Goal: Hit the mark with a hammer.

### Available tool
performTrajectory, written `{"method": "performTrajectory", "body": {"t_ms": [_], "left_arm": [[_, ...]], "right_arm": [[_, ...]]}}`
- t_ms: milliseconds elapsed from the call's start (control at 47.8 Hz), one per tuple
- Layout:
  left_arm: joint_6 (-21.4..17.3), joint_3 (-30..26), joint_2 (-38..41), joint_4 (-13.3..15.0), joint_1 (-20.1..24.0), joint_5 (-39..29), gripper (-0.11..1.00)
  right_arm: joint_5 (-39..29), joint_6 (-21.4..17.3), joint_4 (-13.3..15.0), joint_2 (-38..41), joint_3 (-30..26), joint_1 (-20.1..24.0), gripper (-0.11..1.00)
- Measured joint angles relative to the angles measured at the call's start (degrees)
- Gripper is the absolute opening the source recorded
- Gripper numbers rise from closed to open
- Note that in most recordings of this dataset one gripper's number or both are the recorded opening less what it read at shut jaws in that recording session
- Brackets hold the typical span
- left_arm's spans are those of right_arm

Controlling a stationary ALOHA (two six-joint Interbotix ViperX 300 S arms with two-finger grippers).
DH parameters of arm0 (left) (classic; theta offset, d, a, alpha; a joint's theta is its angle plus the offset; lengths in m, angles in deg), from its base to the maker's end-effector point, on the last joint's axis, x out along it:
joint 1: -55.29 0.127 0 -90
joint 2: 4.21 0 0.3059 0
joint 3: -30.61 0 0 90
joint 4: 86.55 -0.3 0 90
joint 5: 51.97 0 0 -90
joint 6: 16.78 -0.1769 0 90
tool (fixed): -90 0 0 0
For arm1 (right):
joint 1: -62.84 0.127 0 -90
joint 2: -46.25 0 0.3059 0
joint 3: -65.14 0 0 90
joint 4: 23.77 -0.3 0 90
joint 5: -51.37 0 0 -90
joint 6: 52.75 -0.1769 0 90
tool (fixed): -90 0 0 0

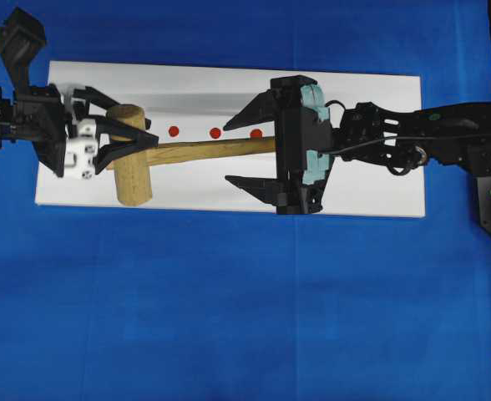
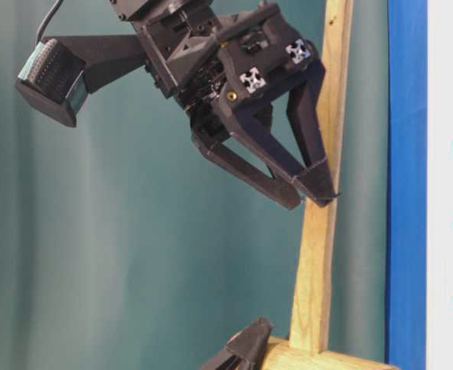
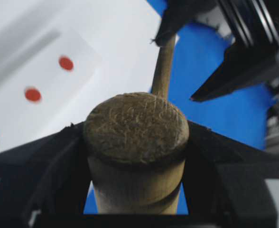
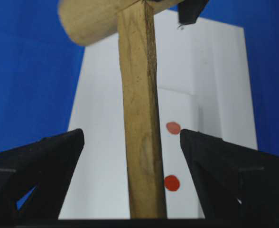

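Blue cloth-covered table (image 1: 229, 317) below, with a white rectangular board (image 1: 371, 188) laid flat on it and three small red round marks (image 1: 215, 132) in a row on the board.

Nearest the left wrist camera: light-wood mallet (image 1: 133, 154) with thick cylindrical head and long slim squared handle, held up off the board, head clamped between the black fingers (image 3: 49, 156) of the left gripper (image 1: 124, 138). Handle reaching away toward the right gripper (image 1: 241, 150), whose fingers (image 4: 49, 152) stand wide apart on either side of the handle, not touching it in the wrist view.

Likely risks from here: only one grip, on a smooth round head, so possible rolling or slipping in the fingers on a swing; long free handle acting as a lever and twisting the mallet off line, missing the marks. Possible clash too, since the open right fingers straddle the handle and hang over the marks, blocking a clean strike path unless closed on the handle or withdrawn.

Farther off, a plain teal backdrop (image 2: 134, 254) in the table-level view.
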Motion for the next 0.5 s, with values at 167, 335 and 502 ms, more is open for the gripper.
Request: {"method": "performTrajectory", "body": {"t_ms": [167, 335, 502], "left_arm": [[12.6, 0.0, 0.0, 0.0, -0.6, -1.7, 0.45], [19.5, 0.0, 0.0, 0.0, -2.4, -3.5, 0.45], [20.9, -0.5, 0.0, -0.1, -3.8, -4.0, 0.45]], "right_arm": [[0.3, 0.0, 2.6, 0.0, 0.1, 0.0, 0.89], [0.3, 0.1, 4.0, 0.1, 0.1, 0.0, 0.89], [0.4, 0.2, 4.7, 1.5, 0.1, 0.0, 0.89]]}}
